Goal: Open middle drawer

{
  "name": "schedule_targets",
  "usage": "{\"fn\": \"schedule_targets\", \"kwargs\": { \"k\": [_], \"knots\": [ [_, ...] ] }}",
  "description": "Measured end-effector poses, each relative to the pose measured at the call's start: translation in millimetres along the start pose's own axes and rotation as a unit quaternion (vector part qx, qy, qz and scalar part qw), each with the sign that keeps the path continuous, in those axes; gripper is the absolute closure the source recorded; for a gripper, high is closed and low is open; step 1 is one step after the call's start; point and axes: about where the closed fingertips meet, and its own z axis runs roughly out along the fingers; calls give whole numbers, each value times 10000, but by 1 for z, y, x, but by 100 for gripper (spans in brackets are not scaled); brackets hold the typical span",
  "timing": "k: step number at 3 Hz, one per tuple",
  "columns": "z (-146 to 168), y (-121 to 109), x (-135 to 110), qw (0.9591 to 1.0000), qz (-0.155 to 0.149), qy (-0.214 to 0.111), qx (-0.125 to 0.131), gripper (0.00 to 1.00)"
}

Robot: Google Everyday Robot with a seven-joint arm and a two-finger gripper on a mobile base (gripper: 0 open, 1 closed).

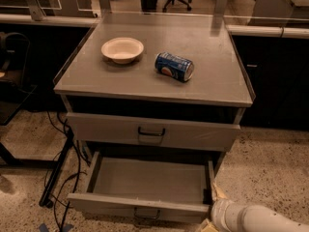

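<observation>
The middle drawer (149,180) stands pulled out from the grey cabinet, showing its plain grey inside. Its small dark loop handle (146,214) is on the low front panel at the bottom edge of the view. Above it the taller-fronted drawer (193,135), with a label slot under its handle, is closed. My gripper (212,211) is at the drawer's right front corner, at the end of my white arm (253,220), which comes in from the lower right. The lowest drawer is out of view.
On the cabinet top (145,76) sit a cream bowl (122,49) and a blue can (174,66) lying on its side. Dark cables (60,178) and a stand leg lie on the speckled floor to the left. Dark cabinets and a counter run behind.
</observation>
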Motion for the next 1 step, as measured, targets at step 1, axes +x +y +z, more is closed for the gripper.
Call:
{"fn": "schedule_targets", "kwargs": {
  "k": [1],
  "knots": [
    [0, 0, 0, 10000, 0, 0, 0, 0]
  ]
}}
